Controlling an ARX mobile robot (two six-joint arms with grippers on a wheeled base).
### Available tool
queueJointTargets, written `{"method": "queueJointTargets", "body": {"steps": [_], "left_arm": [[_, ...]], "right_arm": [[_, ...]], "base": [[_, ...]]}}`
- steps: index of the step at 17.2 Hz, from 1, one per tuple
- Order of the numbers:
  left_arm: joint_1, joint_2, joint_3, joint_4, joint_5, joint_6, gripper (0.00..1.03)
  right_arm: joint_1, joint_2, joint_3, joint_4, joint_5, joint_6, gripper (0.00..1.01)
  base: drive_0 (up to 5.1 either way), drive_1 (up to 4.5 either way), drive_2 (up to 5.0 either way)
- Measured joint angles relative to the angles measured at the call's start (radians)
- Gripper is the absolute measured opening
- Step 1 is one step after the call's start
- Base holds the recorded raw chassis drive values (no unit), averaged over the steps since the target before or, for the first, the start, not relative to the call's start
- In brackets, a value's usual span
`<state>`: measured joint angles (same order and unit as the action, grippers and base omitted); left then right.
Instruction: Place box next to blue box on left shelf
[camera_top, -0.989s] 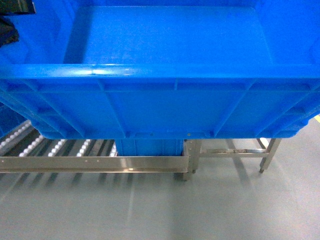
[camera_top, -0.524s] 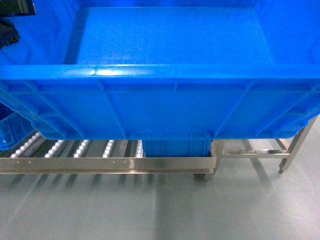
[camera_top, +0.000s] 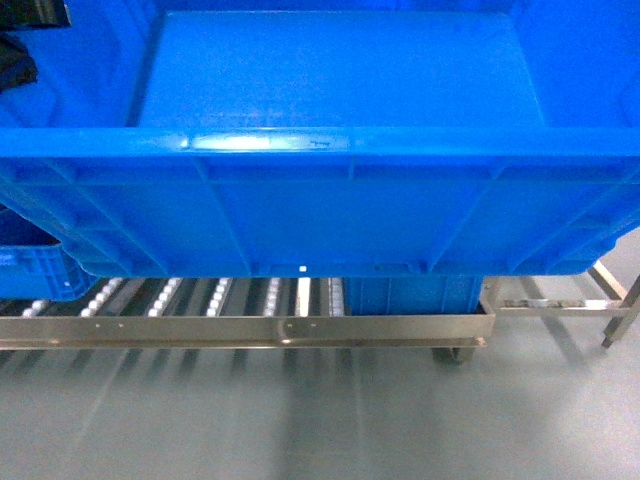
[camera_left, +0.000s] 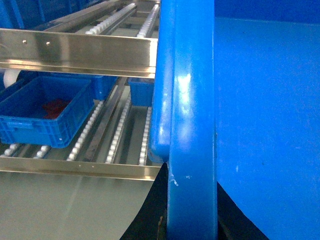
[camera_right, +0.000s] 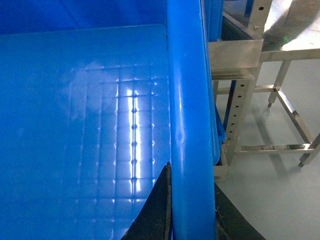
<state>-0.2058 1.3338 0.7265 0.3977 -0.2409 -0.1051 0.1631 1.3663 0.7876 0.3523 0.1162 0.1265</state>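
Across the upper two thirds of the head view, the box (camera_top: 330, 200) fills the frame, carried above the floor (camera_top: 300, 420) and not yet set down. Below it, lower left to centre, the left shelf (camera_top: 250, 328) shows its steel front rail and white rollers. A small blue bin (camera_top: 35, 272) sits on the rollers at left edge, another blue box (camera_top: 410, 295) at lower centre-right behind the rail. Looks like transport nearly done; lowering onto the rollers and release remain. Arms barely visible here, just a dark part of the left one at top left corner.

Left wrist view: box rim (camera_left: 192, 125) runs vertically through the centre, box interior on the right. Left pincer (camera_left: 192, 222) at bottom centre, dark fingers either side of the rim, clamped on it. Shelf rail and rollers at left, small blue bin holding something red at middle left. Wrist points along the rim toward the shelf.

Right wrist view: rim runs vertically right of centre, gridded box floor on the left. Right pincer (camera_right: 192, 215) at bottom, fingers straddling the rim, gripping it. Steel frame (camera_right: 280, 100) at right, box side just beside its upright post.
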Motion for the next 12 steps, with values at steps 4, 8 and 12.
{"method": "queueJointTargets", "body": {"steps": [4,8,12], "left_arm": [[0.0,0.0,0.0,0.0,0.001,0.0,0.08],[0.0,0.0,0.0,0.0,0.0,0.0,0.08],[0.0,0.0,0.0,-0.001,0.001,0.0,0.08]], "right_arm": [[0.0,0.0,0.0,0.001,0.0,0.0,0.09],[0.0,0.0,0.0,-0.001,0.0,0.0,0.09],[0.0,0.0,0.0,0.0,0.0,0.0,0.09]], "base": [[-5.0,2.43,2.4],[-5.0,2.44,2.4],[-5.0,2.5,2.5]]}}
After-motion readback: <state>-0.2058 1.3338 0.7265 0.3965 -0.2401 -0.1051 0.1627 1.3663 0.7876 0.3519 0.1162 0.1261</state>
